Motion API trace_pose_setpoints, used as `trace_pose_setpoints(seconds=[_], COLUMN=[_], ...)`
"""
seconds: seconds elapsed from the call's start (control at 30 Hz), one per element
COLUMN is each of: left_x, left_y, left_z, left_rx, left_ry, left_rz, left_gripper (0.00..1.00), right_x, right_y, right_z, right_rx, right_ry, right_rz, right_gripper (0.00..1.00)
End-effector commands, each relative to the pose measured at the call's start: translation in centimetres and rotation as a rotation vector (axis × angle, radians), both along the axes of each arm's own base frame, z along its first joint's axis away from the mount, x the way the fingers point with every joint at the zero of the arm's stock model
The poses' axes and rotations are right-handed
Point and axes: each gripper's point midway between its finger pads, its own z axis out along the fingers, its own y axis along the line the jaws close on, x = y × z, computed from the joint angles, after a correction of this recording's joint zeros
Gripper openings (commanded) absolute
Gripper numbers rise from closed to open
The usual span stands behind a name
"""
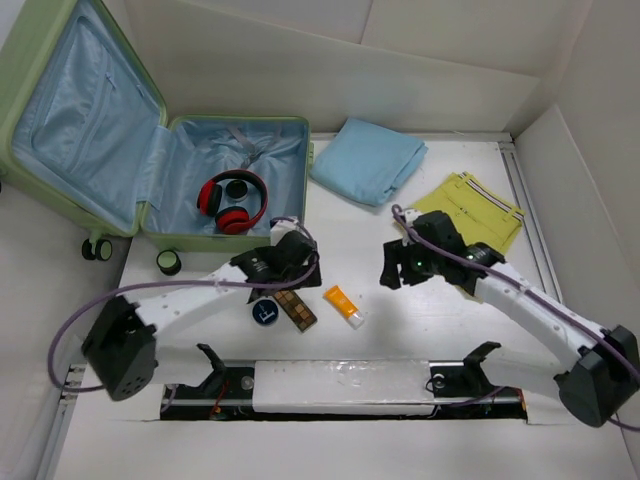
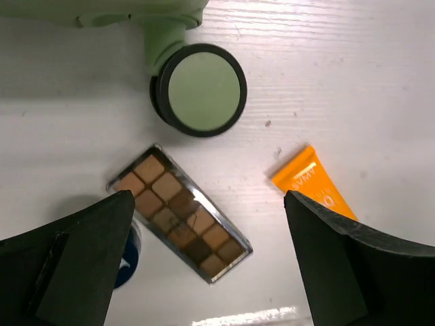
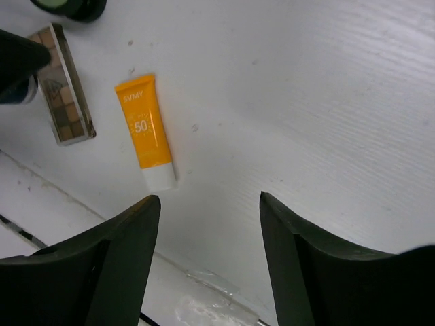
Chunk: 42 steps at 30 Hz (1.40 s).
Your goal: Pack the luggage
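Left pincer (image 2: pixel 209 197) gapes wide over the palette (image 2: pixel 180 221) by the luggage (image 1: pixel 190 242) wheel (image 2: pixel 202 89); right pincer (image 3: pixel 209 198) open beside the orange tube (image 3: pixel 144 129).

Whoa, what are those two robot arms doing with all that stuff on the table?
They are packing the luggage, which lies open with red headphones inside. The left tool hangs open over a makeup palette, beside an orange tube and a round tin. The right tool is open too, above bare table near the tube. Neither holds anything. A blue cloth and yellow shorts wait on the table.
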Motion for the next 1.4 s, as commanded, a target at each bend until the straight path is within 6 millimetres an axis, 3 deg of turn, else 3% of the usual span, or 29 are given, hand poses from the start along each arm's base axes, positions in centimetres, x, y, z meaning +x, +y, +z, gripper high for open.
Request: trace_pose_setpoints(seconds=[0.0, 0.07, 0.13, 0.17, 0.2, 0.27, 0.37, 0.43, 0.57, 0.63, 0.7, 0.73, 0.77, 0.83, 0.87, 0.97, 1.0, 1.03, 1.07, 1.1, 1.13, 1.2, 1.23, 1.27, 1.3, 1.33, 1.37], left_x=[-1.6, -2.1, -3.0, -3.2, -3.4, -3.5, -3.4, -2.8, -1.6, -1.8, -2.3, -2.9, -3.6, -4.6, -5.2, -6.6, -7.1, -7.1, -7.5, -7.6, -7.7, -7.9, -8.1, -8.1, -7.7, -7.7, -7.7], left_y=[1.0, 1.4, 2.4, 2.6, 2.7, 3.1, 4.0, 4.3, 5.8, 6.4, 6.8, 7.4, 7.4, 7.6, 7.9, 8.2, 8.4, 8.4, 8.5, 8.7, 8.7, 8.7, 8.8, 8.9, 8.2, 8.1, 8.1], left_z=[1.9, 3.1, 3.0, 3.1, 3.3, 3.7, 4.9, 7.5, 12.9, 13.7, 13.8, 12.2, 11.6, 10.4, 9.0, 7.9, 7.6, 7.8, 7.1, 7.0, 6.1, 5.1, 4.3, 3.8, 3.9, 3.4, 2.7], left_rx=[-0.088, -0.122, -0.11, -0.112, -0.121, -0.12, -0.123, -0.173, -0.28, -0.299, -0.297, -0.26, -0.279, -0.291, -0.286, -0.344, -0.345, -0.353, -0.337, -0.33, -0.3, -0.264, -0.239, -0.209, -0.231, -0.22, -0.199], left_ry=[-0.012, -0.027, 0.004, 0.008, 0.009, 0.023, 0.001, -0.054, -0.173, -0.189, -0.188, -0.148, -0.122, -0.088, -0.061, -0.033, -0.019, -0.024, -0.003, 0.003, 0.024, 0.054, 0.072, 0.088, 0.086, 0.098, 0.114], left_rz=[0.058, 0.074, 0.099, 0.107, 0.117, 0.146, 0.198, 0.233, 0.309, 0.318, 0.319, 0.333, 0.343, 0.35, 0.355, 0.373, 0.376, 0.375, 0.373, 0.374, 0.379, 0.366, 0.369, 0.364, 0.356, 0.344, 0.347], left_gripper=[0.9, 0.9, 0.9, 0.9, 0.9, 0.9, 0.9, 0.9, 0.89, 0.88, 0.88, 0.88, 0.88, 0.88, 0.88, 0.88, 0.88, 0.88, 0.88, 0.88, 0.88, 0.9, 0.92, 0.92, 0.93, 0.93, 0.93], right_x=[-1.6, -1.9, -2.5, -2.0, -1.8, -0.9, -0.5, -0.8, -1.4, -1.3, -0.6, -0.3, 0.6, 1.5, 3.0, 5.7, 7.8, 9.2, 10.7, 12.1, 13.8, 15.5, 16.3, 15.7, 16.2, 15.5, 14.7], right_y=[3.8, 5.5, 7.5, 8.3, 8.9, 10.0, 10.0, 10.3, 10.1, 10.3, 11.3, 11.8, 12.8, 14.1, 15.9, 18.5, 20.4, 21.5, 22.2, 24.1, 25.3, 25.6, 25.8, 25.1, 24.2, 22.9, 22.1], right_z=[-2.2, -2.6, -4.1, -3.9, -5.3, -6.1, -9.8, -11.8, -13.5, -13.4, -11.5, -10.5, -8.3, -5.8, -2.3, 2.3, 6.9, 6.3, 7.4, 11.8, 10.0, 10.0, 12.6, 10.9, 11.3, 8.7, 11.8], right_rx=[0.035, 0.026, -0.02, -0.041, -0.079, -0.117, -0.204, -0.234, -0.265, -0.258, -0.217, -0.203, -0.174, -0.143, -0.089, -0.006, 0.074, 0.072, 0.102, 0.182, 0.177, 0.18, 0.208, 0.158, 0.142, 0.081, 0.133], right_ry=[0.031, 0.033, 0.054, 0.03, 0.053, 0.032, 0.078, 0.12, 0.156, 0.149, 0.116, 0.102, 0.072, 0.039, -0.027, -0.087, -0.166, -0.152, -0.155, -0.224, -0.197, -0.17, -0.194, -0.131, -0.152, -0.114, -0.178], right_rz=[0.171, 0.231, 0.286, 0.295, 0.302, 0.297, 0.287, 0.288, 0.257, 0.256, 0.26, 0.259, 0.258, 0.271, 0.276, 0.282, 0.273, 0.273, 0.255, 0.255, 0.244, 0.218, 0.203, 0.202, 0.184, 0.175, 0.174], right_gripper=[0.67, 0.72, 0.82, 0.84, 0.85, 0.85, 0.75, 0.68, 0.36, 0.36, 0.19, 0.14, 0.12, 0.11, 0.11, 0.11, 0.11, 0.11, 0.11, 0.16, 0.45, 0.71, 0.78, 0.85, 0.88, 0.88, 0.88])
